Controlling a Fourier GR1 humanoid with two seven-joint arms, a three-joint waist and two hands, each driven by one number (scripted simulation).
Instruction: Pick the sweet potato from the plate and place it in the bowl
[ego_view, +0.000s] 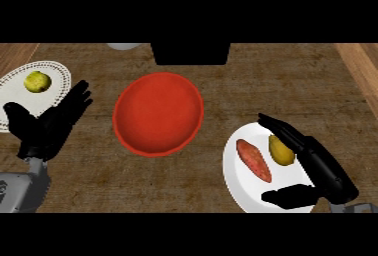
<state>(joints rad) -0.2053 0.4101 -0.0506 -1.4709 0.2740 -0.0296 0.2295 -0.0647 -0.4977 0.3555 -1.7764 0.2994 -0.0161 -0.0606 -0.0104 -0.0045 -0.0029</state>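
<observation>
My right hand (319, 167) hovers over the plate (238, 180), lower right.
Its fingers are spread wide around the sweet potato (253, 160), holding nothing.

We see red bowl (158, 114) at centre; reddish-orange sweet potato (254, 160) and yellow-brown fruit (280, 150) on plain white plate (240, 187), lower right. Upper left: yellow-green fruit (38, 81) on white dotted-rim plate (59, 70). Brown mottled counter (280, 85). Black hands (325, 170).

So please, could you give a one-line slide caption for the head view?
Open right hand over the white plate with reddish sweet potato, beside the empty red bowl.
</observation>
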